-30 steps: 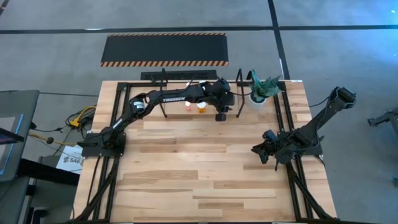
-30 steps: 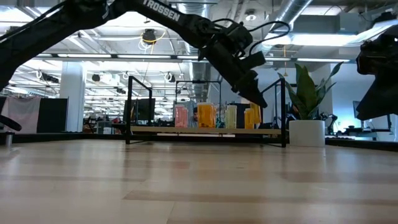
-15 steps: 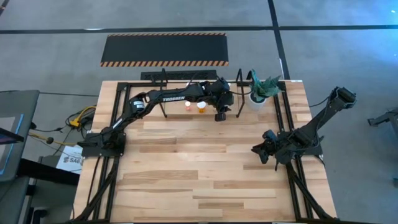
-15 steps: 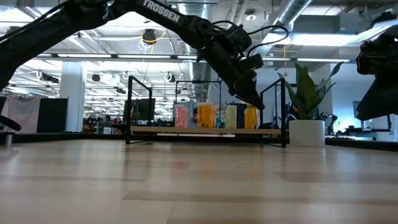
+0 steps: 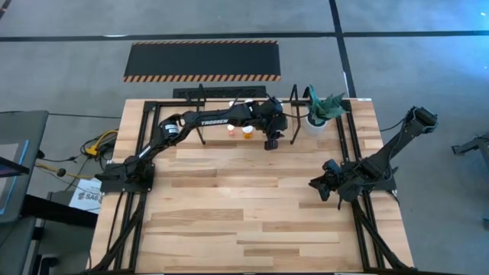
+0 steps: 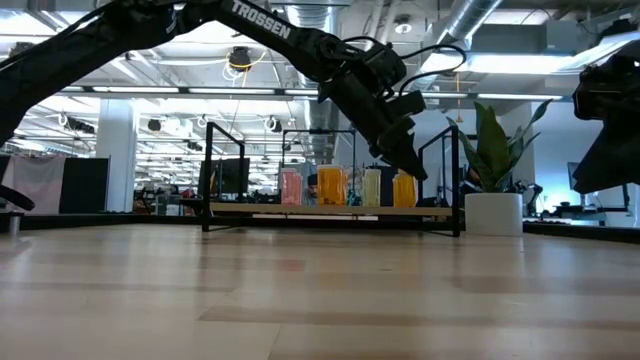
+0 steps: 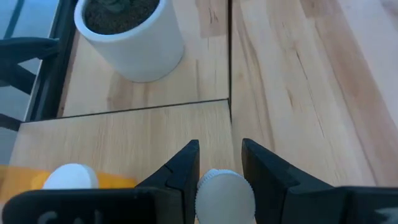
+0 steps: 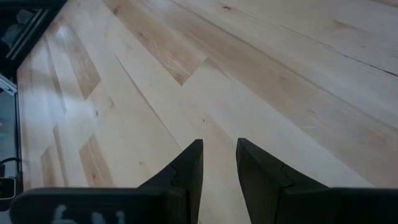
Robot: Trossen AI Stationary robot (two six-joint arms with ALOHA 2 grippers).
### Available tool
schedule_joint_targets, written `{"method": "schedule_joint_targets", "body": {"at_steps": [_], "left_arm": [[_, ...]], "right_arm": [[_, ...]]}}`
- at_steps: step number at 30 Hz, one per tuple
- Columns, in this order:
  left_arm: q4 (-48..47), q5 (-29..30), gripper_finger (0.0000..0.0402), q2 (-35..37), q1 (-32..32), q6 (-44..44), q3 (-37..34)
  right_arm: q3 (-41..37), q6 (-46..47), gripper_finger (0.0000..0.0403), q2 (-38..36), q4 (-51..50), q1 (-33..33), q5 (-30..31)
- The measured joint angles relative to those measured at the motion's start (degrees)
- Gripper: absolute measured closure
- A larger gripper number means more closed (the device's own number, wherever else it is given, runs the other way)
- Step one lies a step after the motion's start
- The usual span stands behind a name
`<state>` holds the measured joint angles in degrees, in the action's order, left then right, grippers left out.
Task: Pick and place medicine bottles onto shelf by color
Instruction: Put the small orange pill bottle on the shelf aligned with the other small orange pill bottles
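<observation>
Medicine bottle (image 7: 224,193) clamped between left gripper (image 7: 219,163) jaws, over shelf (image 7: 124,134); right gripper (image 8: 217,163) jaws part open, empty.

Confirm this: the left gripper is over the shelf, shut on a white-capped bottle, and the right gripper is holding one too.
Not quite. The right gripper holds nothing: the right wrist view shows only bare table between its part-open fingers. The rest stands: the left gripper is over the shelf, shut on a white-capped bottle.

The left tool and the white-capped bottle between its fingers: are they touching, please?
Touching. In the left wrist view, the left tool has both fingers pressed against the bottle's white cap.
</observation>
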<state>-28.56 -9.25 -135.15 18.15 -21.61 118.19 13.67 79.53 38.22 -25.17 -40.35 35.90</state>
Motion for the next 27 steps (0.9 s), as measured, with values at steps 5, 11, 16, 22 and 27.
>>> {"method": "schedule_joint_targets", "body": {"at_steps": [5, 11, 16, 22, 27], "left_arm": [[0.01, -0.01, 0.0305, 0.00, 0.00, 0.26, 0.00], [1.37, 0.01, 0.0302, 0.00, 0.00, 0.31, 0.00], [1.58, 0.01, 0.0301, 0.00, 0.00, 0.50, 0.00], [1.43, -0.01, 0.0301, 0.00, 0.00, 1.77, 0.00], [1.32, -0.01, 0.0301, 0.00, 0.00, 1.94, 0.00]], "right_arm": [[0.00, 0.00, 0.0284, -0.01, -0.02, 0.02, 0.00], [0.00, 0.00, 0.0284, 0.01, -0.02, 0.01, 0.00], [0.00, 0.00, 0.0284, 0.01, -0.02, 0.02, 0.00], [0.00, 0.00, 0.0284, 0.01, -0.02, -0.01, 0.00], [0.00, 0.01, 0.0284, 0.01, -0.02, 0.00, 0.00]]}}
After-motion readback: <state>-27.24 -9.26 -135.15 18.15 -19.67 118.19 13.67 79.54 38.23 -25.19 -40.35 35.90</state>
